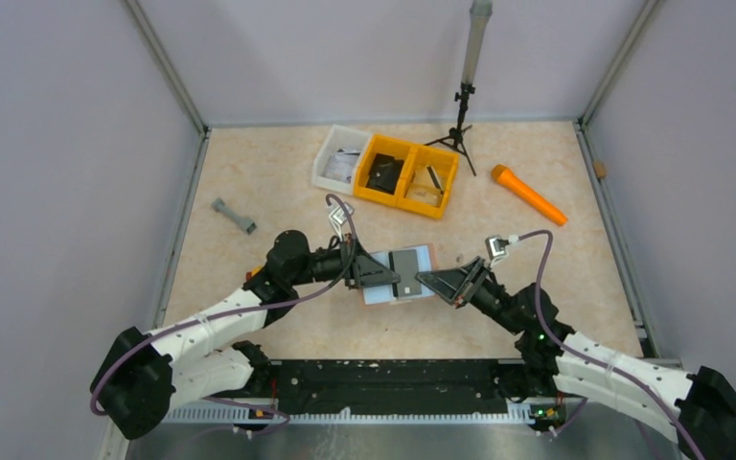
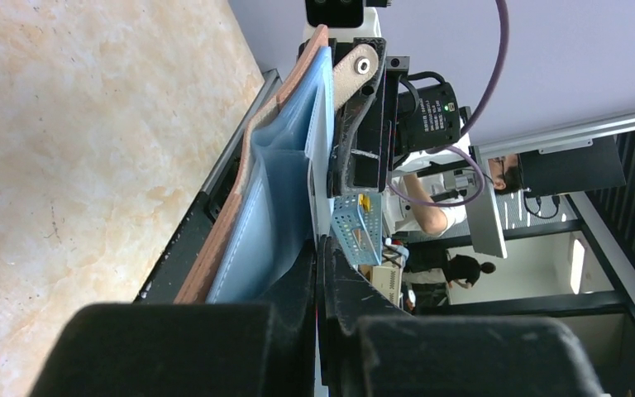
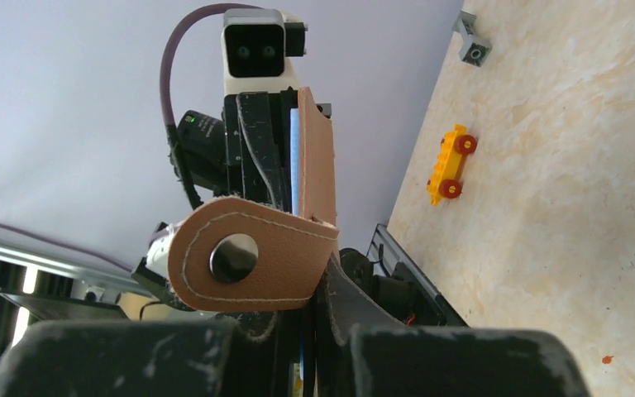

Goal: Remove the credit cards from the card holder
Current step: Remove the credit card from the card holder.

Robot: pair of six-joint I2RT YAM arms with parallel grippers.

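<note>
The card holder (image 1: 398, 273) hangs open between my two grippers, pale blue inside facing up. A dark credit card (image 1: 404, 271) lies across its middle. My left gripper (image 1: 383, 274) is shut on the holder's left part. In the left wrist view the holder (image 2: 273, 190) runs edge-on, brown outside and blue inside, into the left gripper (image 2: 320, 269). I cannot tell whether a card is in that pinch. My right gripper (image 1: 434, 281) is shut on the right edge. There its brown snap tab (image 3: 244, 260) curls just above the right gripper (image 3: 308, 331).
Two yellow bins (image 1: 407, 175) and a white bin (image 1: 340, 163) stand at the back, next to a small tripod (image 1: 460, 120). An orange stick (image 1: 529, 195) lies back right, a grey piece (image 1: 234, 217) at the left. A yellow toy car (image 3: 451, 163) sits on the table.
</note>
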